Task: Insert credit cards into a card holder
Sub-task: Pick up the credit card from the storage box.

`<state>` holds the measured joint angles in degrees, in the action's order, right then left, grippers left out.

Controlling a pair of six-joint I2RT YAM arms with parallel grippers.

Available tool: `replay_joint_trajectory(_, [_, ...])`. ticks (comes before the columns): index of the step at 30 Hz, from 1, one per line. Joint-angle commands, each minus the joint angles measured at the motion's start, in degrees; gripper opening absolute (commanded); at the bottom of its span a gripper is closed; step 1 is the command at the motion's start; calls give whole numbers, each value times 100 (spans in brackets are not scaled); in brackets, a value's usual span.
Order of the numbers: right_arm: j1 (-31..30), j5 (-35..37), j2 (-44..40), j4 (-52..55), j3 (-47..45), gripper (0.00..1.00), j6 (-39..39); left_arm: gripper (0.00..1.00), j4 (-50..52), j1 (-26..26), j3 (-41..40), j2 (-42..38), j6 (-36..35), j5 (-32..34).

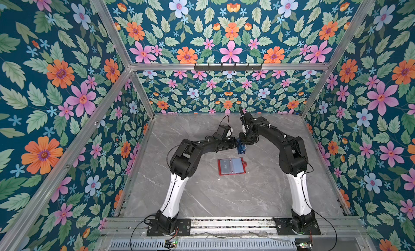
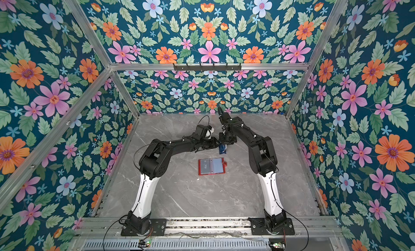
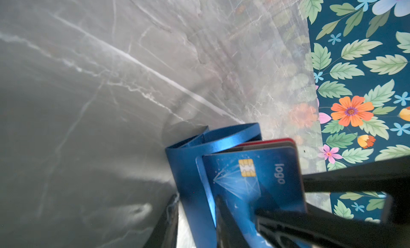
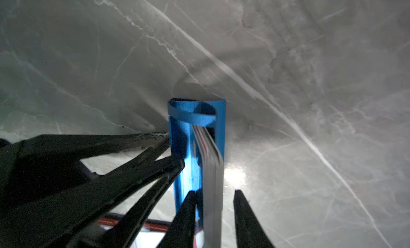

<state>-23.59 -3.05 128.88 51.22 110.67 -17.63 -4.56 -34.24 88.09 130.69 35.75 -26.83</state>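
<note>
Bunched cards [image 4: 210, 169] stand in a blue rack [image 4: 177, 147]; the red wallet [image 1: 231, 166] lies open on the table [image 1: 224, 193], apart from the rack.
The left gripper [image 3: 196, 198] clamps the rack wall; the right gripper [image 4: 214, 192] straddles the cards, fingers apart.

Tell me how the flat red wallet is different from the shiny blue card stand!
The red leather-like folding wallet lies open and flat on the grey marble table; the curved blue metal card rack stands upright. The rack holds plastic cards on edge; the wallet shows flat clear sleeves. The left gripper pinches the rack; nothing touches the wallet. Both are made for cards.
</note>
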Motion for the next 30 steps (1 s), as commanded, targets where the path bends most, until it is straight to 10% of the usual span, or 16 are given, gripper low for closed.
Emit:
replay_joint_trajectory(1, [-4, 136, -70, 186, 21, 30, 79, 30, 614, -3, -42, 75, -4, 287])
replay_joint_trajectory(30, [-4, 241, -179, 376, 121, 27, 106, 26, 719, 1, -124, 189, 5, 336])
